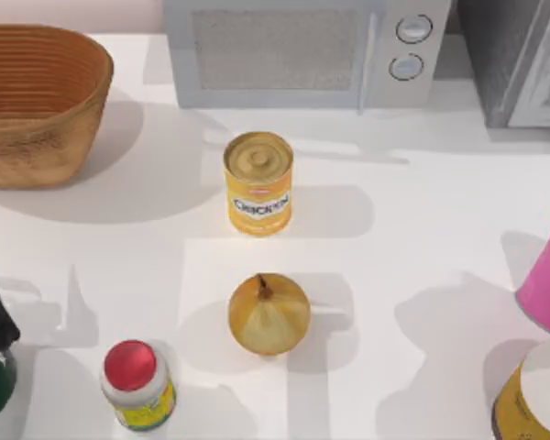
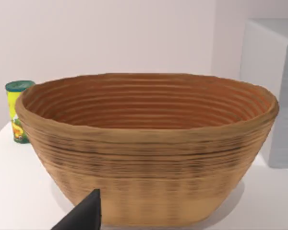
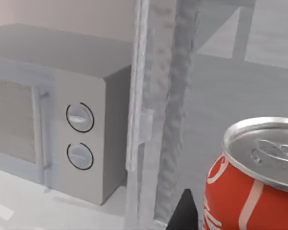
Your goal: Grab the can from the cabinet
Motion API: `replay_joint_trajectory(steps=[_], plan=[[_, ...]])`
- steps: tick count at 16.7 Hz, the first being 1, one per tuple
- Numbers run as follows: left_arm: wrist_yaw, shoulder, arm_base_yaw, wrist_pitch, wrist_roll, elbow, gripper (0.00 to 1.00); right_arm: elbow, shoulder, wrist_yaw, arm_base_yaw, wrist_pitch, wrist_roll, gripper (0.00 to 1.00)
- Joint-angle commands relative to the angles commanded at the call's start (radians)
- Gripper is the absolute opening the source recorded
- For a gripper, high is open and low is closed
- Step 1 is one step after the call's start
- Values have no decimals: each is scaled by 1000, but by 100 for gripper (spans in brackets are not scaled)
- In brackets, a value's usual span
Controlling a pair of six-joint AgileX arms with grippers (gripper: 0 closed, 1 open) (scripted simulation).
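The right hand (image 3: 185,211) sits just beside the red soda can (image 3: 252,182) at the cabinet (image 3: 158,110); its grip I cannot tell.

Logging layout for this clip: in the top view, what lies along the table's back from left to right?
Wicker basket → microwave → grey cabinet.
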Motion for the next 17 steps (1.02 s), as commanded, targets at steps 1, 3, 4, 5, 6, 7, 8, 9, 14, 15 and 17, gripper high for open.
replay_joint_trajectory(steps=[1,3,4,5,6,7,8,9,14,15,17], plan=[[0,0,0,0,0,0,100,33,101,-76,-45,64,-3,0],[0,0,0,0,0,0,100,95,299,-222,-131,187,-7,0],[0,0,0,0,0,0,100,125,393,-292,-169,245,-8,0],[0,0,0,0,0,0,100,152,484,-358,-205,301,-9,0],[0,0,0,0,0,0,100,178,570,-421,-238,353,-11,0],[0,0,0,0,0,0,100,201,652,-479,-267,402,-11,0],[0,0,0,0,0,0,100,222,727,-533,-293,446,-12,0],[0,0,0,0,0,0,100,241,795,-581,-315,487,-13,0],[0,0,0,0,0,0,100,294,986,-723,-374,603,-15,0],[0,0,0,0,0,0,100,296,993,-728,-376,607,-15,0],[0,0,0,0,0,0,100,296,993,-728,-376,607,-15,0]])
